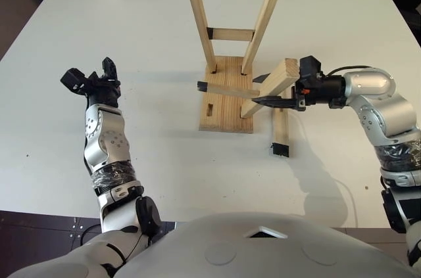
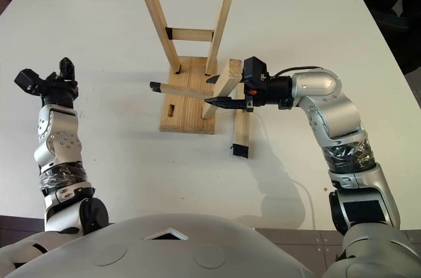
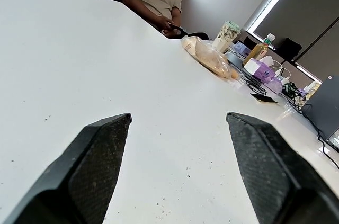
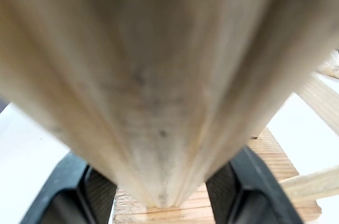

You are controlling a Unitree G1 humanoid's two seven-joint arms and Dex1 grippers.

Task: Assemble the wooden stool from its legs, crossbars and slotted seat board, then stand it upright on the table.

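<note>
white table (image 1: pixel 158 160) with a flat slotted wooden seat board (image 1: pixel 222 115) at its middle, two pale legs (image 1: pixel 200 22) standing in its far slots. right gripper (image 1: pixel 270 91) clamps a tilted pale wooden leg (image 1: pixel 281 74) at the board's right edge; left gripper (image 1: pixel 91 74) spread wide, well left.

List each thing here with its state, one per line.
seat board: lying flat
far leg pair: standing in the board, joined by a crossbar
third leg: held tilted over the board
loose piece: lying beside the board
left gripper: open, empty
right gripper: shut on the third leg
</note>
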